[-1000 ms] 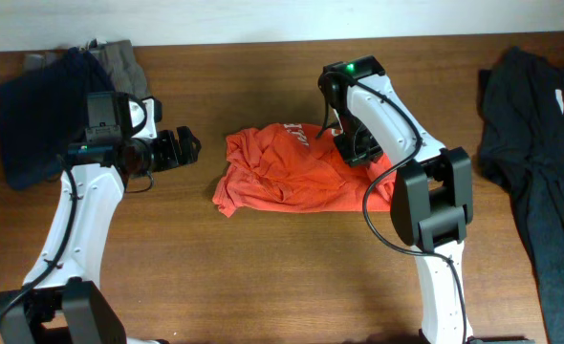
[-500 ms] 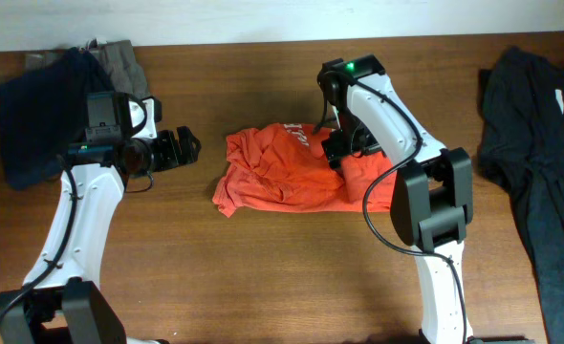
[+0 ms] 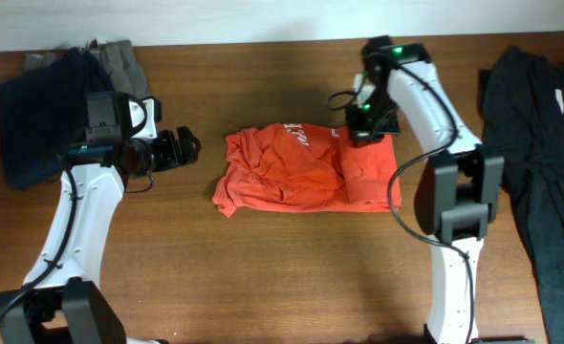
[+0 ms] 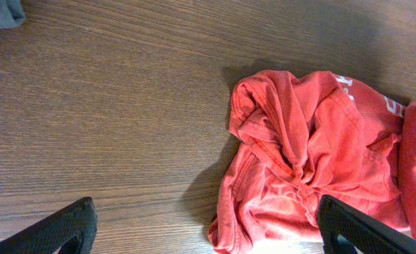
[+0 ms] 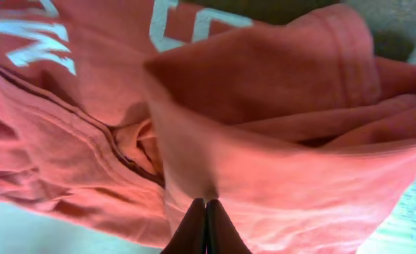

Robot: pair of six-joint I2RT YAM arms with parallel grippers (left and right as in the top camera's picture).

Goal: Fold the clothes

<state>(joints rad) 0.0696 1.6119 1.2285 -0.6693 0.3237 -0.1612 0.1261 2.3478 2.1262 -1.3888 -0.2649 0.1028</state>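
The orange-red T-shirt lies crumpled mid-way across the table, with the right pincer on its far right corner and the left pincer spread wide near its left side. A navy garment and a grey garment sit at the far left corner, and a black garment lies along the right edge.

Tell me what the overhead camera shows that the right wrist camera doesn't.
Only overhead: the open left gripper, a navy pile at the left and dark clothes at the right edge of the table. Only right wrist: the right gripper pinched shut on a fold, seen close up. Both: the orange T-shirt with its white lettering.
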